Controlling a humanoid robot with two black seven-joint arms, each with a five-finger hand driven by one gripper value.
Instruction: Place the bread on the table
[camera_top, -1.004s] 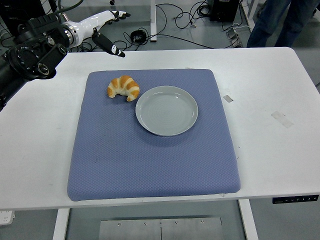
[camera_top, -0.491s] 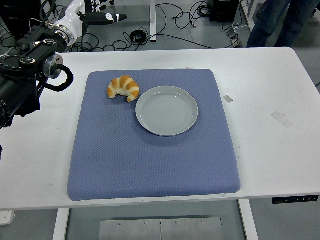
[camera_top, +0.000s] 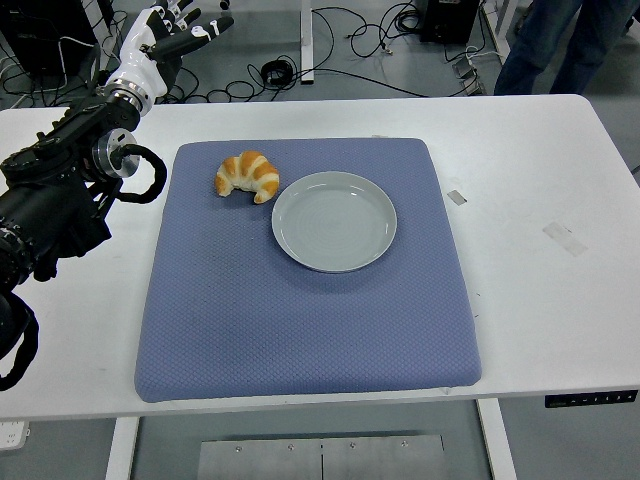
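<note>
Judging progress: placement has not been done yet. My left hand (camera_top: 172, 32) is raised beyond the table's far edge, fingers spread, holding nothing. Well below it, nearer me, the croissant (camera_top: 247, 175) lies on the blue mat (camera_top: 300, 320), beside the plate (camera_top: 334, 221).

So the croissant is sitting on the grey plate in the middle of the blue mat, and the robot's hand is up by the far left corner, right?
Not quite. The head view shows the croissant on the blue mat itself, just left of the empty grey plate. The rest holds: the left hand is up by the far left corner.
</note>
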